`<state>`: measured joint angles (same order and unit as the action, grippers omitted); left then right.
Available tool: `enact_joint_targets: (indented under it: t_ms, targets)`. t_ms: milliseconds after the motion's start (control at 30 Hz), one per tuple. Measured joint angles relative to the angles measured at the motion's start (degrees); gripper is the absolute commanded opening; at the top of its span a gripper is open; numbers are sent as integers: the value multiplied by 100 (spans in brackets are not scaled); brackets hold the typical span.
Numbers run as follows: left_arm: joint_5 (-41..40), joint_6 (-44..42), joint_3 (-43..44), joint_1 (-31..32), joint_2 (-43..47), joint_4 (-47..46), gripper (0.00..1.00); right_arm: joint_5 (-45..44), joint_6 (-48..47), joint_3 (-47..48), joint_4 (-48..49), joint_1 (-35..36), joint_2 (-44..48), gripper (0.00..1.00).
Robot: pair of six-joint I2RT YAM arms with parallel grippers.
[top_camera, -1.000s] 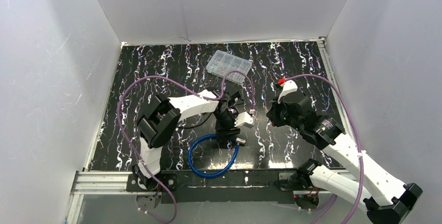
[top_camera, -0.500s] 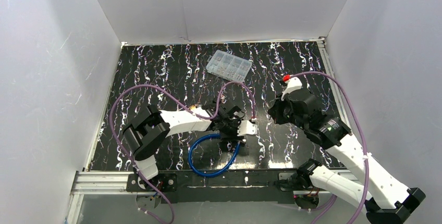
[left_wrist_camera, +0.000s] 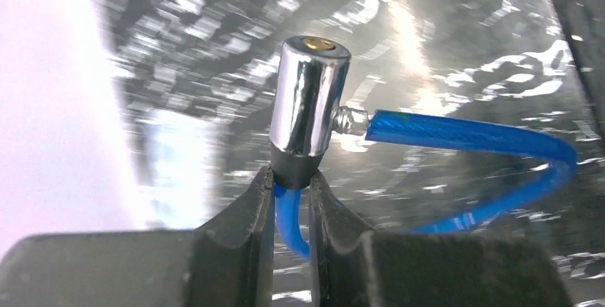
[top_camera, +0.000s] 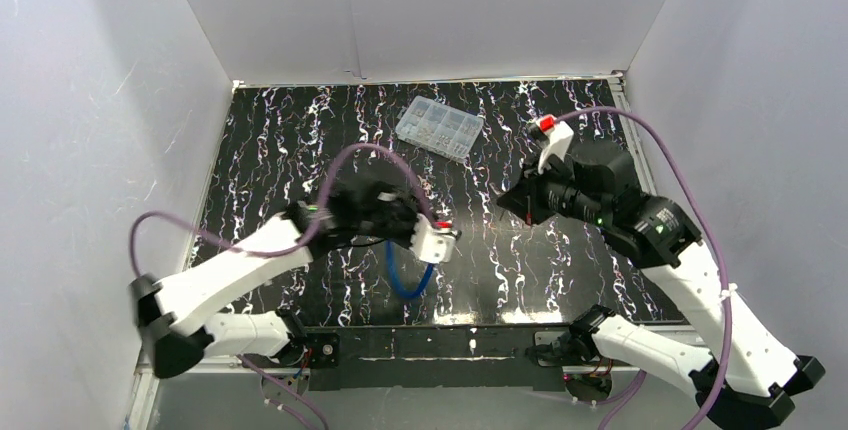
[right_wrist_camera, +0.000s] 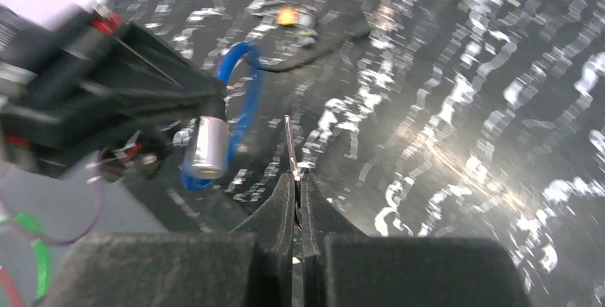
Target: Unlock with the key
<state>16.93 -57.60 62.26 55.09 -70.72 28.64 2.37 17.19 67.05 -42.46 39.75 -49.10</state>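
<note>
Since the earlier view the left arm had swung out to the left and lifted the lock point(left_wrist_camera: 308, 111) clear of the table point(top_camera: 300, 140); the blue cable point(top_camera: 405, 280), formerly a flat loop at the near edge, hung beneath the left gripper point(top_camera: 437, 242). The right arm had shifted slightly toward the far side. In the left wrist view the jaws were closed on the dark base of the lock, a strand of cable passing behind them; this grip probably served to leave the chrome barrel and its brass keyhole point(left_wrist_camera: 318, 43) exposed and free of the fingers. The right gripper point(right_wrist_camera: 296, 185) was clamped on the key point(right_wrist_camera: 290, 146), its thin blade projecting ahead of the fingertips; key and lock stood near each other but apart, just left of the table's centre, the blade not yet aligned with the keyhole. A clear parts box point(top_camera: 439, 127) lay toward the far side, well apart from both.
</note>
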Motion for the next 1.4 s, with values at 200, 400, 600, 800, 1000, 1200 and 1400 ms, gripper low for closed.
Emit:
enact_joint_targets:
  t_ms: [200,400,600,800,1000,1200,1400]
  targets:
    - [284,-1484,2275,-37,1329,1290,0,1799,-391,1521,-485,0,-857,1]
    - [-20,-3049,3823,-223,1812,3042,0,2780,-717,3038,-1003,284,-1567,1]
    - [-33,-3484,2111,-802,2214,2924,0,2455,-907,3106,-1158,457,-1770,1]
    - [1128,-3495,1233,-813,1414,2802,22,1523,-789,2065,-1191,289,-1663,1]
    - [2535,-4332,669,-481,-133,2124,63,911,-483,1714,-1294,-238,-1392,1]
    - [3154,-3383,785,614,-1379,1547,65,595,-227,1471,-1250,-483,-940,1]
    - [2798,-94,975,1471,-1856,219,73,459,57,778,-1237,-487,-247,1]
